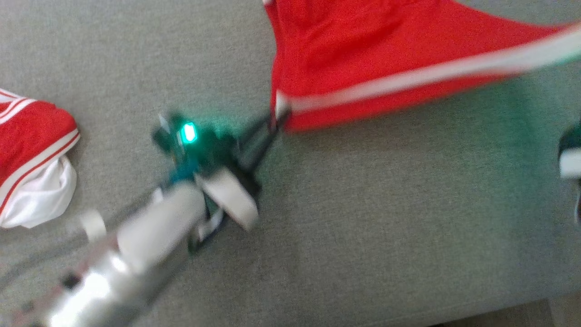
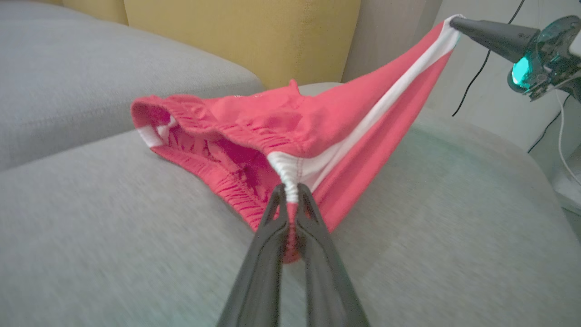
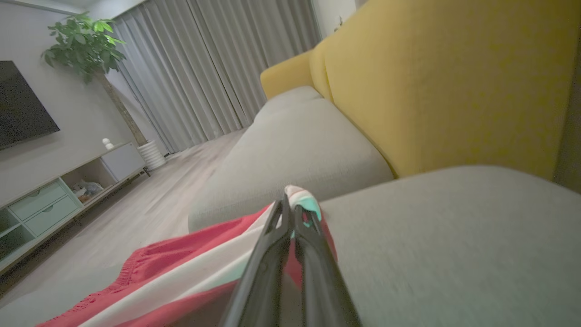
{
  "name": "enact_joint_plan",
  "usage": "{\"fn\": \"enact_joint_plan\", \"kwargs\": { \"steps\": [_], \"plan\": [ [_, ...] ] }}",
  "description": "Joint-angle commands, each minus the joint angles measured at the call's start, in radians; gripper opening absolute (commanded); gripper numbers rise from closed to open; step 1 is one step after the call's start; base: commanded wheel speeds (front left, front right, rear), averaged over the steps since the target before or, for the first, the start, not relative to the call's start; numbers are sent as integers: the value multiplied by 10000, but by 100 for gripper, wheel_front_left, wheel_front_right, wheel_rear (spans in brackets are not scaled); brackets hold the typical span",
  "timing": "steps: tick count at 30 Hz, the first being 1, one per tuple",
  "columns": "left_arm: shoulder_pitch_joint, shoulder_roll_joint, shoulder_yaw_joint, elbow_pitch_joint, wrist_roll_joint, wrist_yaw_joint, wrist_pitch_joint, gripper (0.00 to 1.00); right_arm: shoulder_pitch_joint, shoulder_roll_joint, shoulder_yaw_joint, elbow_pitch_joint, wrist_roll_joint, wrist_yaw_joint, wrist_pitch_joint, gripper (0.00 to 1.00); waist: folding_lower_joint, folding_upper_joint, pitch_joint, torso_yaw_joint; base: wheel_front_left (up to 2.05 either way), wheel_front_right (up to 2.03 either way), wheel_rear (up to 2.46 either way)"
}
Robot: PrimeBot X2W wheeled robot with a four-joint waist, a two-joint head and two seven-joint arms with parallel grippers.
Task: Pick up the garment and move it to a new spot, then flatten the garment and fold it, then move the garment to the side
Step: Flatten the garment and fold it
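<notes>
- Left pincer (image 2: 290, 194) is clamped tight on the white-striped waistband of the red shorts (image 2: 317, 118).
- Right pincer (image 3: 290, 205) pinches the far end of that same stripe.
- The shorts stretch between both pincers, and their slack side lies on the grey sofa cushion (image 2: 91, 236) below.

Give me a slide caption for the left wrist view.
Left gripper pinches the red shorts at the waistband; right gripper holds the far corner above the grey sofa.

Grey sofa seat (image 1: 363, 227) below a yellow backrest (image 3: 454, 81) (plant (image 3: 84, 43), curtains (image 3: 218, 63) beyond).
</notes>
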Motion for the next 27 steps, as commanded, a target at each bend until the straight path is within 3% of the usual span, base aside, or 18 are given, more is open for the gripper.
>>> {"fn": "enact_joint_plan", "kwargs": {
  "steps": [1,10,14,20,27],
  "plan": [
    [956,390,560,-865,275,460,-77,0,1199,-198,-372,-726,-102,67,-60,0,1,0,-275,-131,0,0,0],
    [4345,1008,843,-3007,1021,1789,-80,0,4923,-460,-1482,-2771,-24,67,47,0,1,0,-690,-116,0,0,0],
    [4949,1134,1096,-3952,679,2015,-80,0,5420,-408,-2252,-3535,-116,67,472,0,1,0,-754,35,0,0,0],
    [3939,441,1753,-4359,-58,1793,61,0,3631,-112,-2259,-3086,-556,67,1753,0,1,0,-408,441,0,0,0],
    [2139,-596,2194,-3419,-567,1565,684,0,260,-392,-1492,-1336,-1265,67,3304,0,1,0,218,1145,0,0,0]
  ]
}}
